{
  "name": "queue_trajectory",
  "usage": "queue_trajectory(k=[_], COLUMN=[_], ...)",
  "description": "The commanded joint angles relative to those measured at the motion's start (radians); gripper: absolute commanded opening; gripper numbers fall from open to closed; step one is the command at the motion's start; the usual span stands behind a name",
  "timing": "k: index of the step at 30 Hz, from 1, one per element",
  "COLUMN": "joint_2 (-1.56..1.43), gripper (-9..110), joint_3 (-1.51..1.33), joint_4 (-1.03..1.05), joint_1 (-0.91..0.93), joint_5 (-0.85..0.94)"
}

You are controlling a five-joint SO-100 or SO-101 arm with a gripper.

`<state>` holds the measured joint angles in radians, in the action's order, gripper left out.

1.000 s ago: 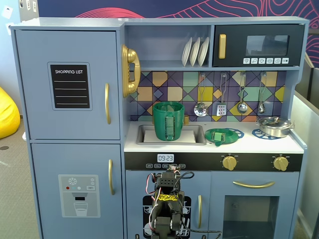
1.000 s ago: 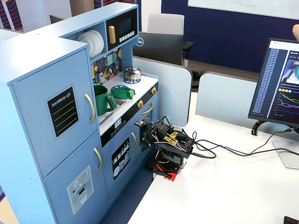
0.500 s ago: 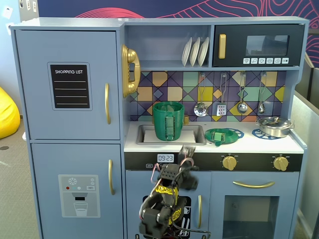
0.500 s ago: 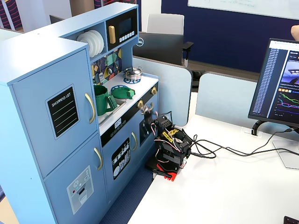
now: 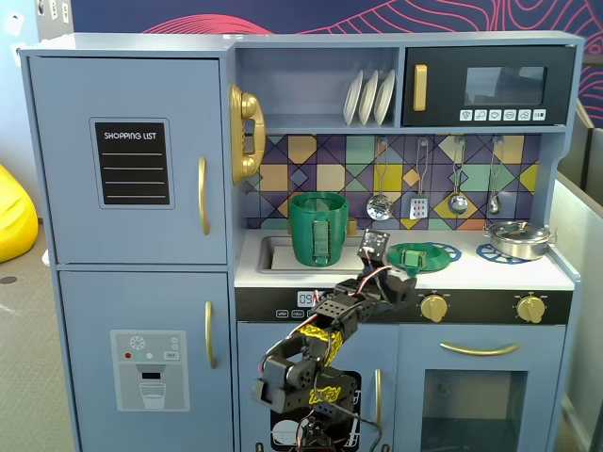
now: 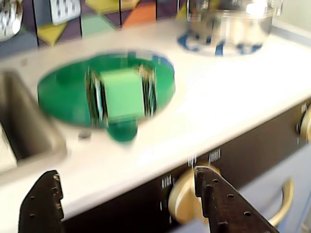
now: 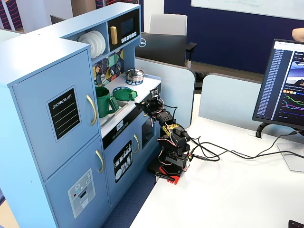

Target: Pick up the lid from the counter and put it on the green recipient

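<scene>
The flat round green plastic lid (image 6: 104,94) lies on the white counter (image 6: 228,109) with bare room in front. The shiny silver metal pot (image 5: 516,237) stands well to its right (fixed view), the tall green plastic pot (image 5: 317,228) left in the sink.

A small black robot arm (image 5: 325,353), built from blocky plastic segments with boxy servo motors at each joint. Yellow patterned parts show at the middle joints and near the lower body. Thin red, black and white wires loop loosely between segments. In a fixed view the base (image 7: 167,172) is black with a red piece at its front edge, and dark cables trail away from it across the desk. In the wrist view the gripper (image 6: 124,194) has two dark, rough-textured fingers (image 6: 223,204) dotted with small round holes, blurred at the edges.
</scene>
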<state>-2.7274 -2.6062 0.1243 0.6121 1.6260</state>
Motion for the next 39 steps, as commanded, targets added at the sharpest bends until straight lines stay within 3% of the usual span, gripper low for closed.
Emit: queue_trajectory(k=[1, 28, 30, 33, 39], joint_2=[0.095, 0.732, 0.762, 0.770, 0.756], gripper=[30, 30, 27, 0, 0], joint_3=[0.115, 0.574, 0.598, 0.589, 0.603], joint_4=[-0.080, -0.273, -0.282, -0.319, -0.342], joint_1=[0.000, -0.054, -0.064, -0.087, -0.101], joint_5=[-0.014, 0.002, 0.000, 0.020, -0.009])
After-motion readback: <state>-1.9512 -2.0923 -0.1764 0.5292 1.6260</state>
